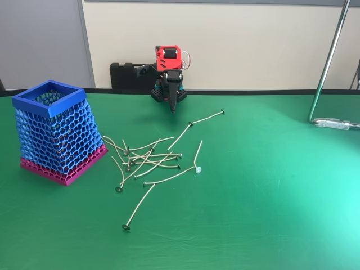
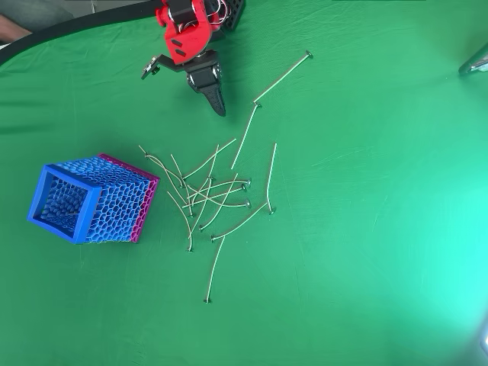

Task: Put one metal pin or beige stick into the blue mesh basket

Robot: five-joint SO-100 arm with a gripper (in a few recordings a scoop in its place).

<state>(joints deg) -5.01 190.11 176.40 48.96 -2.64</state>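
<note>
Pointing down w/ its two black fingers closed & holding nothing, the red-and-black gripper (image 2: 221, 111) hangs near the back of the green table (image 1: 270, 191), thin bent silvery-beige metal pins (image 2: 207, 194) piled beside the tall blue honeycomb-mesh basket w/ pink base (image 1: 56, 132).

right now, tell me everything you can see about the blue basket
The basket is a tall honeycomb-mesh container that looks like plastic, with a solid square blue rim and walls flaring down to a wider magenta-pink base. It stands upright on the green table, open end up, at the left in the fixed view. It stands clear of the pile of pins to its right. The overhead view suggests something thin lying inside, but I cannot tell what.
</note>
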